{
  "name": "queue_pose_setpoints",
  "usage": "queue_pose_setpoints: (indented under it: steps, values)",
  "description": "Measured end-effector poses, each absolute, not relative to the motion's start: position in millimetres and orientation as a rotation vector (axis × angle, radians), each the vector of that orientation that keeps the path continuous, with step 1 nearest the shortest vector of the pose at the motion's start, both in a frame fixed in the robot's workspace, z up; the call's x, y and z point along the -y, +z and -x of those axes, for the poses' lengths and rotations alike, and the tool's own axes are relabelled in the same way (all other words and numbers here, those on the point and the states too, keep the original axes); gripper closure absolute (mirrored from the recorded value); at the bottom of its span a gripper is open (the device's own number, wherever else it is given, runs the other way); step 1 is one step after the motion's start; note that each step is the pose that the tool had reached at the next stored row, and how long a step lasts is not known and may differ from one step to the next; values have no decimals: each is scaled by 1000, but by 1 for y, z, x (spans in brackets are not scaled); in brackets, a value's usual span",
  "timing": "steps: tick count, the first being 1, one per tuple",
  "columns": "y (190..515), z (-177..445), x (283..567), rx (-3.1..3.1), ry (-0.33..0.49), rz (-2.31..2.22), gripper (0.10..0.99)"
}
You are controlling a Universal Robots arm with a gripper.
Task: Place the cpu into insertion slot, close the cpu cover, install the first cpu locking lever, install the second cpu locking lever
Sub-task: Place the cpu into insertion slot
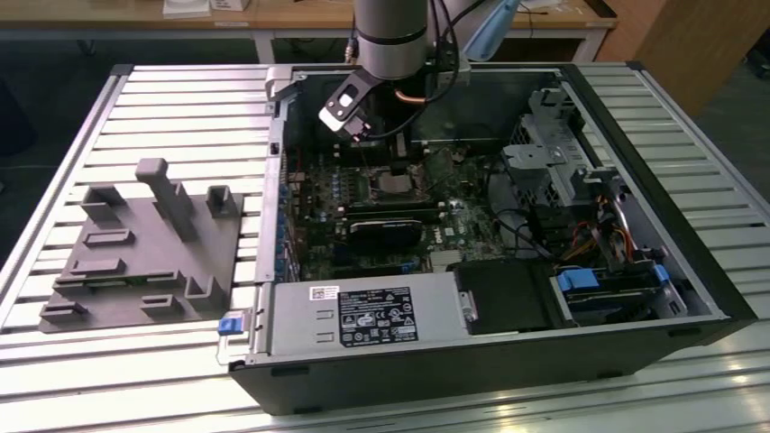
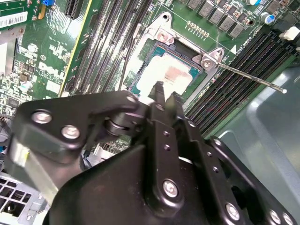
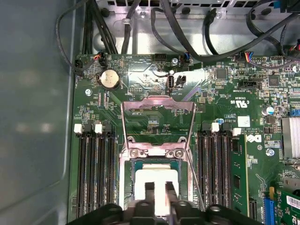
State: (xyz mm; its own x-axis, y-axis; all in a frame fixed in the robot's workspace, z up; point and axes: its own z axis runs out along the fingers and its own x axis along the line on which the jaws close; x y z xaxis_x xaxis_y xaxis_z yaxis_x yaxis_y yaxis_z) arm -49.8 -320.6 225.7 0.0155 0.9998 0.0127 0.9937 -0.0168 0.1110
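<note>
Nearest us, the black end effector [image 3: 159, 188] shows its fingertips narrow, with a slim gap between them and nothing gripped. It hangs right over the cpu [image 3: 157, 174], which we see lying flat in its socket on the green motherboard [image 3: 225, 103]. Beyond it the cpu cover [image 3: 158, 102] stands swung open.

One open black metal computer case [image 1: 481, 383], one green motherboard [image 3: 225, 93], one dull silver-grey square cpu [image 3: 157, 174], one silvery windowed cpu cover [image 3: 158, 104], one round silver coin battery [image 3: 108, 79].

arm [image 1: 394, 41]: grey cylinder, silver band | tool [image 2: 165, 96]: black linkage plates, silver screw heads
</note>
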Motion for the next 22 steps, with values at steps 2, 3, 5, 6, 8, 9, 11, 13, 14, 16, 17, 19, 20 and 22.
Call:
queue_pose_setpoints:
  steps: [2,3,5,6,8,9,11,13,14,16,17,19,20,22]
  values:
    - [226,50,321,-2152,134,-2187,902]
    - [226,50,321,-2152,134,-2187,961]
    - [226,50,321,-2152,134,-2187,980]
    - [226,50,321,-2152,134,-2187,980]
    - [226,50,321,-2152,134,-2187,980]
    - [226,50,321,-2152,134,-2187,980]
    - [226,49,321,-2160,117,-2195,980]
    - [226,48,321,-2178,79,-2214,980]
    - [226,47,321,-2186,63,-2222,980]
    - [225,44,321,-2198,35,-2235,980]
    - [225,43,321,-2203,24,-2240,980]
    - [225,41,321,-2208,13,-2245,980]
    - [225,41,321,-2207,13,-2245,980]
    - [225,41,321,-2207,13,-2245,980]
